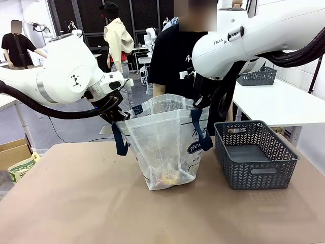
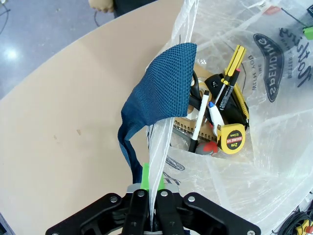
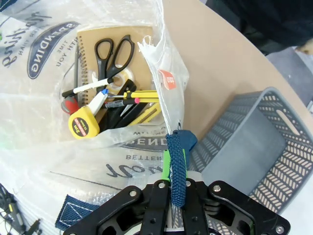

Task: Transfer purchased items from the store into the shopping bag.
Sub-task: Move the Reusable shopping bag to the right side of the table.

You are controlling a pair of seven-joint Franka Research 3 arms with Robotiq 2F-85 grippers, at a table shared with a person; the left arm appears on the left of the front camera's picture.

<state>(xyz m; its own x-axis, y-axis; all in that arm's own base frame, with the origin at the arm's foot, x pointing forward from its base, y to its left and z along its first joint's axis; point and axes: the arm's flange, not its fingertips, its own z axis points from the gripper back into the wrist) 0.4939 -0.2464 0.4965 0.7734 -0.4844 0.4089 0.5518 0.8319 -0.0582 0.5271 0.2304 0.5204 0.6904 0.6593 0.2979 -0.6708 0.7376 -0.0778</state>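
Up front was the brown desk [image 1: 76,203], with the clear bag [image 1: 162,147] standing upright in the middle and the grey basket [image 1: 259,175] just beside it on the robot's right. The items [image 1: 170,177] were all down in the bottom of the bag: yellow tape measure [image 3: 83,122], black scissors [image 3: 113,53], a spiral notebook [image 3: 90,49] and a white marker [image 3: 90,87]. The left hand [image 2: 154,193] was pinched tight on the bag's clear rim next to a blue strap [image 2: 161,83]. The right hand [image 3: 173,161] was clamped on the other strap [image 3: 177,147] plus the rim, and the mouth gaped between them. A person in a black shirt [image 1: 172,56] stood behind the desk.
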